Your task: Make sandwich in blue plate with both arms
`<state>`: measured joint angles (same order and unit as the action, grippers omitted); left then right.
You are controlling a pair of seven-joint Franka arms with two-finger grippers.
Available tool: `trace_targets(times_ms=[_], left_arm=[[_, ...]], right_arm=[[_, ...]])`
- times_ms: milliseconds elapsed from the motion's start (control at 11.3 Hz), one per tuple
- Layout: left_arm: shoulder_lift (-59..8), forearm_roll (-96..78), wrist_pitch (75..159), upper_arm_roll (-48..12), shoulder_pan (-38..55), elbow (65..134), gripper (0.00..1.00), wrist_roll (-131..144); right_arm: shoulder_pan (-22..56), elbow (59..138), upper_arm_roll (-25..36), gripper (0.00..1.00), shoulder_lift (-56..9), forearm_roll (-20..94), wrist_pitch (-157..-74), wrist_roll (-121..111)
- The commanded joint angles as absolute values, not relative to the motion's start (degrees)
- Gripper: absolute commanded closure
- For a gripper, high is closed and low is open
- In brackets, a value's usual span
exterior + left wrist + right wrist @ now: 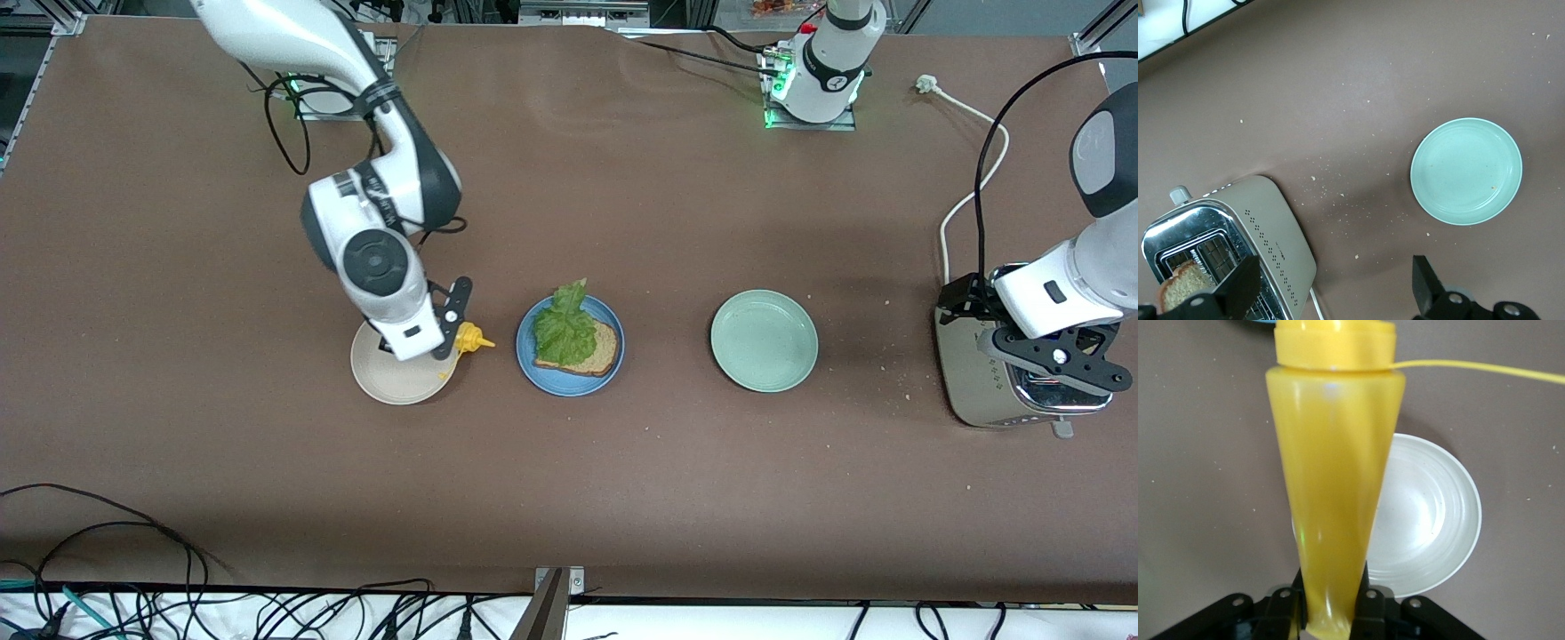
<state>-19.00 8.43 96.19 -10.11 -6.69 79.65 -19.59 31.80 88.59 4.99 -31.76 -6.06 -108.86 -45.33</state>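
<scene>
The brown table (178, 444) is mostly bare, so ample room is left around the three plates set in a row across its middle. A toaster (996, 391) is stood at the left arm's end, close to the table edge, and the left gripper (1062, 364) is held over it with its jaws spread wide and empty; a bread slice (1181, 288) is seen in a slot, presumably the second slice to be fetched. The pale green plate (764, 340) lies bare between toaster and blue plate (570, 345), leaving an open path. On the blue plate a toast slice (591, 354) is laid with a lettuce leaf (564, 327) on top, the leaf overhanging the rim; the sandwich is thus not yet topped. Over the beige plate (391, 378), the right gripper (449, 342) is closed on a yellow squeeze bottle (1331, 473), its nozzle turned toward the blue plate. Whether sauce is being released cannot be told.
</scene>
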Motion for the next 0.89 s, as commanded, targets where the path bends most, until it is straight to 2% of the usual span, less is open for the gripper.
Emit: trace_targets(times_ms=[0, 267, 533, 800], left_arm=[[-18.7, 7.7, 95.5, -10.4, -7.1, 79.5, 0.0, -20.2], [-18.7, 7.7, 95.5, -10.4, -7.0, 79.4, 0.0, -20.2], [-18.7, 7.6, 95.5, -10.4, -7.0, 79.4, 0.0, -20.2], [-18.7, 7.6, 95.5, -10.4, -7.0, 79.4, 0.0, -20.2]], right_arm=[[40.8, 88.7, 9.4, 1.0, -31.1, -12.5, -105.7, -40.1], [45.8, 82.3, 10.2, 1.0, -35.7, -17.1, -99.2, -36.3], [49.5, 81.6, 12.9, 1.0, -38.4, -17.4, -98.5, -34.7], [49.9, 80.7, 12.8, 1.0, -41.7, -19.9, -98.6, -31.0]])
